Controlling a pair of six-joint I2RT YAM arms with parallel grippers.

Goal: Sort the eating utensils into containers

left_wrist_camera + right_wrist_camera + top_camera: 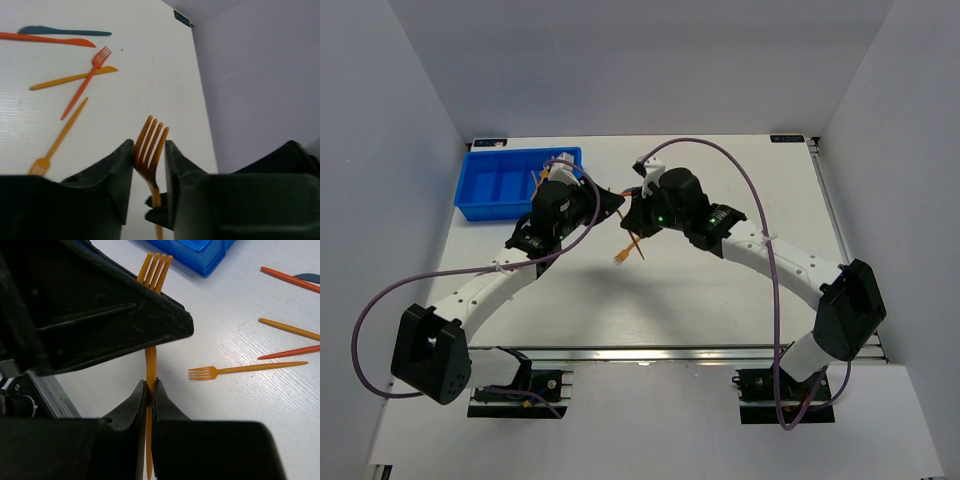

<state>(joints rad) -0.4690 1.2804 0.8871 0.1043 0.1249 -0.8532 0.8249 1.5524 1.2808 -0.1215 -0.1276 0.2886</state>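
Observation:
An orange fork (150, 365) is held in the air between both grippers, over the table's middle. My right gripper (150, 387) is shut on its handle. My left gripper (150, 150) has its fingers against both sides of the fork's head (150, 142), tines pointing out past the fingertips. In the top view the left gripper (615, 203) and right gripper (631, 212) meet tip to tip. The blue tray (490, 185) stands at the back left, behind the left arm; an orange utensil (541, 175) lies at its right end.
Loose utensils lie on the white table: an orange fork (240, 369), an orange knife (72, 78), a red fork (82, 90), a red-orange knife (47, 39) and a dark blue knife (65, 31). The tray's corner (200, 252) shows beyond the left gripper.

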